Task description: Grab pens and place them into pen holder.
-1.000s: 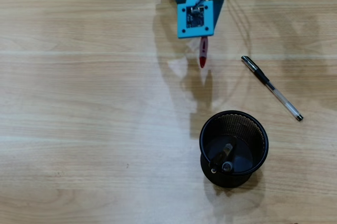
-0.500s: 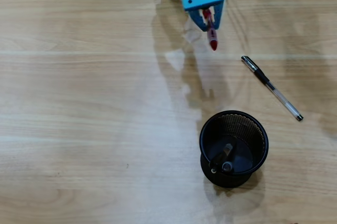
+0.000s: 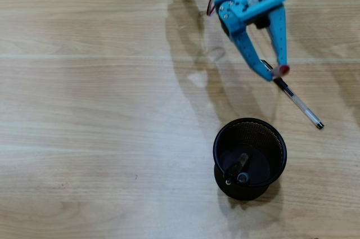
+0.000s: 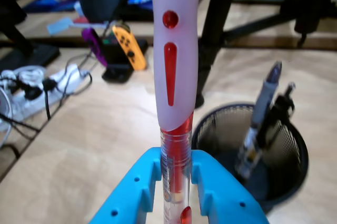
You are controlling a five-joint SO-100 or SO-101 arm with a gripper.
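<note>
Blue hand (image 4: 176,182) clamped on red pen (image 4: 175,76), held upright for dropping back end first. Beyond, mesh pen holder (image 4: 295,145) on table (image 3: 84,109), two pens inside. Below the hand, black-capped pen (image 3: 298,103) awaiting pickup.

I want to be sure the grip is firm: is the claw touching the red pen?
Touching. In the wrist view the claw presses on the red pen from both sides, with no gap at either blue finger.

Up and right of the pen holder (image 3: 250,158), which has two pens inside, the blue gripper (image 3: 274,72) grips a red pen (image 3: 284,70) above a black-capped clear pen (image 3: 298,103).
</note>
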